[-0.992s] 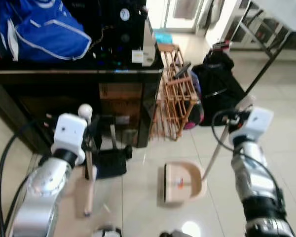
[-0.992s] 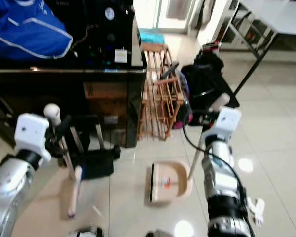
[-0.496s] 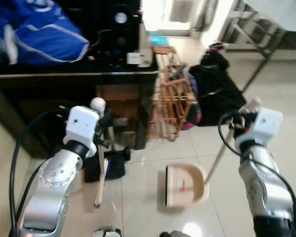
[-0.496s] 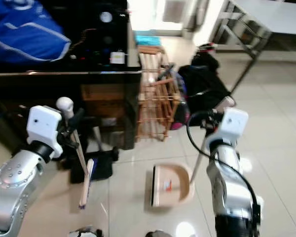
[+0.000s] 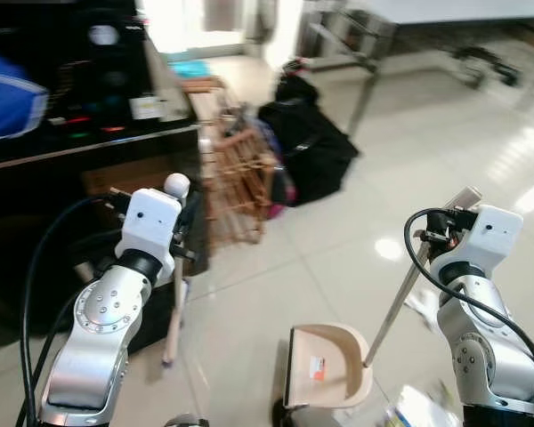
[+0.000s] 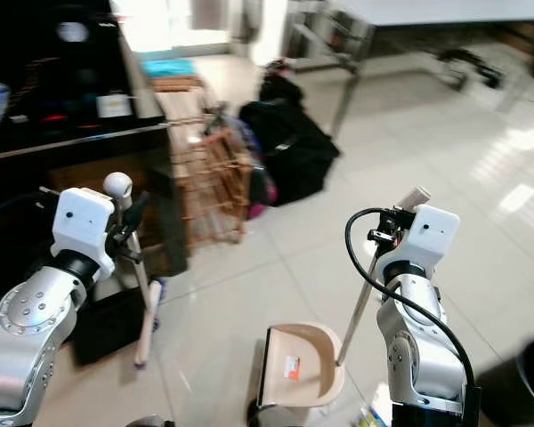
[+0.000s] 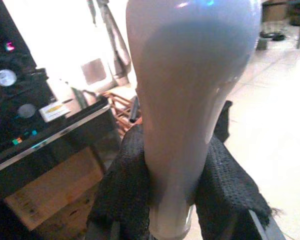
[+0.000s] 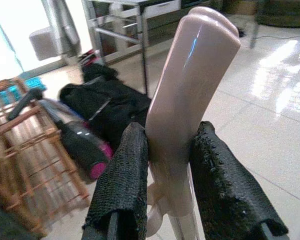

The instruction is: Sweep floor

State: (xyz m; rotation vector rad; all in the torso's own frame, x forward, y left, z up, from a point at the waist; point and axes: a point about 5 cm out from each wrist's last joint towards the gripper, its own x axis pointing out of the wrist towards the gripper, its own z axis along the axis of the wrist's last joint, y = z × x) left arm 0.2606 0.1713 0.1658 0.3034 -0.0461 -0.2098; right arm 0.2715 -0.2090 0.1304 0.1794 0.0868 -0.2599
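My left gripper (image 7: 172, 185) is shut on the pale broom handle (image 7: 185, 100), whose round white top (image 5: 175, 185) sticks up beside the wrist. The broom (image 5: 173, 316) hangs down to the tiled floor on my left. My right gripper (image 8: 165, 165) is shut on the beige dustpan handle (image 8: 190, 85). That long handle (image 5: 400, 298) slants down to the beige dustpan (image 5: 325, 365), which rests on the floor between my arms with a small red label in its tray.
A black cabinet (image 5: 80, 133) with gear on top stands at the left, a wooden rack (image 5: 231, 169) beside it. Black bags (image 5: 307, 147) lie behind the rack. A metal-legged table (image 5: 374, 53) is at the back right. Glossy tiles stretch to the right.
The camera has swung to the right, so the cabinet slid left and more open floor shows. Both grippers keep their hold; the dustpan sits lower in the picture.
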